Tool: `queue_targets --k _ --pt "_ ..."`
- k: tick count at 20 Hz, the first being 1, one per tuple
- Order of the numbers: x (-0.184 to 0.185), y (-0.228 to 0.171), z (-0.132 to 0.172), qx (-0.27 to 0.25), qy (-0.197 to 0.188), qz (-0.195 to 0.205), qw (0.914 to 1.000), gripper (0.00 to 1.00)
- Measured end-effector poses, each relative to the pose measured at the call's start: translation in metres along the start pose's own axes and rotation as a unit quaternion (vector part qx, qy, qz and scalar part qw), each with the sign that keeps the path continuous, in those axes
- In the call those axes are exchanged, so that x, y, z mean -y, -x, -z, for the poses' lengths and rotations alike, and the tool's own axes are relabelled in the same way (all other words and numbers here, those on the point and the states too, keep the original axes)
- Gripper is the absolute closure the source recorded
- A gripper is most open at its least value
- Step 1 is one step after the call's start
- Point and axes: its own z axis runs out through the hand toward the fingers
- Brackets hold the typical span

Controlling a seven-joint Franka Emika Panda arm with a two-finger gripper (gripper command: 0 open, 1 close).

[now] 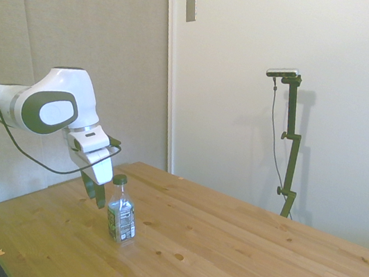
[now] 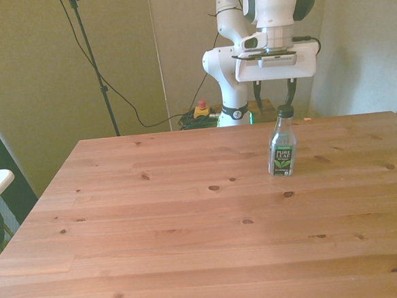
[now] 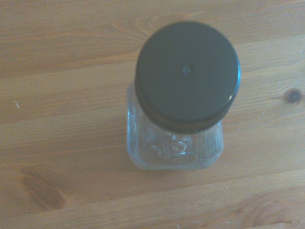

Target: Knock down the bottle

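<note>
Not yet done: bottle [image 2: 282,149] stands upright on table [image 2: 158,247], near far edge toward the front view's right. Gripper [image 2: 274,103] poised behind cap, fingers spread, holding nothing. Remaining: push over.

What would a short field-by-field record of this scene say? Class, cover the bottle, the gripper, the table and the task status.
bottle: upright, dark cap on, label facing the front camera
gripper: open, behind and above the bottle, fingertips near cap height
contact: none visible
table: wooden, holds only the bottle
task status: bottle not yet knocked down
</note>
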Motion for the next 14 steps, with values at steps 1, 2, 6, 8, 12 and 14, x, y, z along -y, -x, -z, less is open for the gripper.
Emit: queue_targets --k 1,2,6,8,12,14 --pt "0.003 0.0 0.003 -0.001 0.003 -0.004 1.0 1.0" --pt "0.006 0.0 0.005 -0.002 0.007 -0.009 0.9999 1.0" --pt "0.017 -0.003 0.006 -0.006 0.015 -0.019 0.9997 1.0" --pt "0.022 -0.005 0.006 -0.007 0.015 -0.022 0.9996 1.0" --pt "0.031 -0.008 0.005 -0.013 0.019 -0.025 0.9994 1.0" --pt "0.034 -0.009 0.005 -0.017 0.02 -0.027 0.9993 1.0"
